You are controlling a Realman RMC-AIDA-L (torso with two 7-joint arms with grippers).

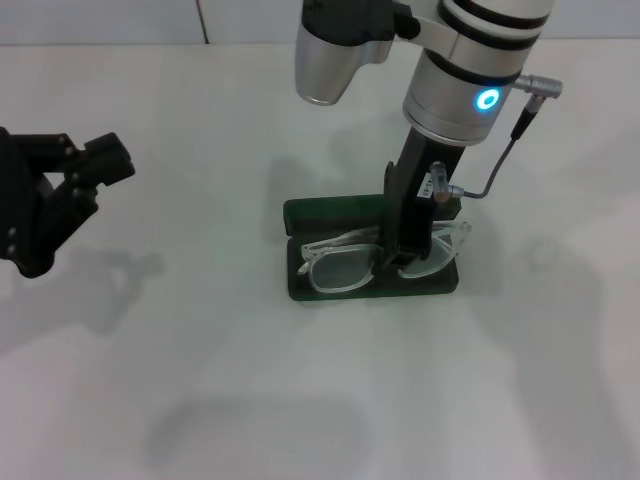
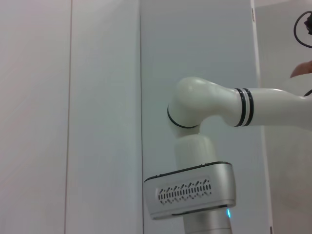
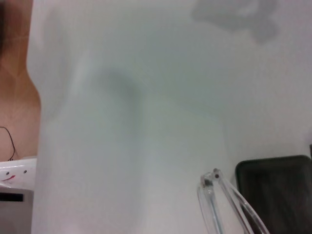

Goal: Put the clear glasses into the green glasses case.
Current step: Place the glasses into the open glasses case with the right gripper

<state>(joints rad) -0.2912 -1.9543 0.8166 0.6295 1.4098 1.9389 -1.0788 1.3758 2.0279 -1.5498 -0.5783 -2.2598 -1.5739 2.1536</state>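
**Inspector:** State the position of the clear glasses (image 1: pixel 345 262) relative to the green glasses case (image 1: pixel 372 252).

**Assessor:** The case lies open on the white tabletop (image 1: pixel 200 350), its long axis running across the robot's front; the glasses lie lengthwise along that same axis, over the tray; the left lens sits inside the outline, while the right end reaches the case's right edge and appears to ride slightly above it.

**Inspector:** And the working hand?

**Assessor:** The right hand (image 1: pixel 405 262) stands straight down over the middle of the frame, at the bridge; its dark fingers cross the glasses there; whether they are clamped on the frame or already slackened I cannot tell, since the hand's own body hides the tips in the head view and the right wrist view shows only one clear temple arm and a corner of the case.

**Inspector:** The other arm?

**Assessor:** The left hand (image 1: pixel 85 170) hovers well apart at the robot's left, above bare tabletop; its fingers are nearly shut and hold nothing.

**Inspector:** Judgement on the coming move?

**Assessor:** The right arm is the nearer by far; the glasses are aligned with the tray, so what remains is likely a short settle downward and a release.
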